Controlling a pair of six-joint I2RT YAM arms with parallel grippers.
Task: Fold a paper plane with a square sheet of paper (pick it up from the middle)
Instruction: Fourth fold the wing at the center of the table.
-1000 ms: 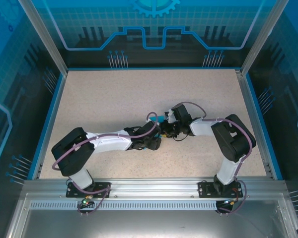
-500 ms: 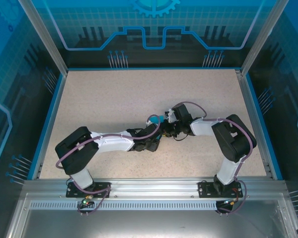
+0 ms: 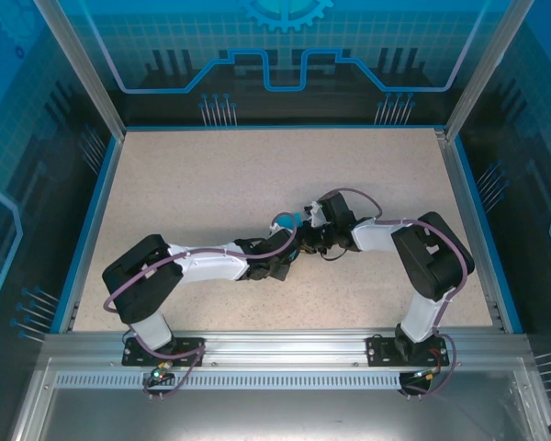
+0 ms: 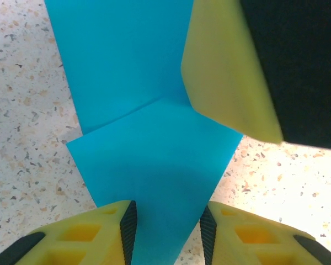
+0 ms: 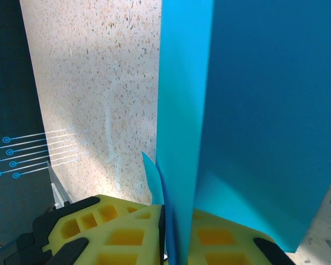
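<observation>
The teal-blue paper (image 3: 285,220) is folded into a narrow pointed shape and sits at the table's middle, where both arms meet. In the left wrist view the paper (image 4: 149,138) shows a diagonal fold edge, and its pointed end reaches down between the fingers of my left gripper (image 4: 166,232), which stands open around it. One yellow finger (image 4: 226,72) of the right gripper presses on the paper's upper right. My right gripper (image 5: 176,237) is closing on the folded layers of paper (image 5: 254,110), which rise from between its pads. From above, the left gripper (image 3: 289,253) and right gripper (image 3: 305,241) nearly touch.
The speckled beige table (image 3: 211,175) is bordered by a blue rim and metal posts, with blue patterned panels behind. Both arm bases are bolted to the aluminium rail at the near edge.
The left arm has shifted slightly to the right and its gripper has closed partway. The right arm holds still with the paper.
</observation>
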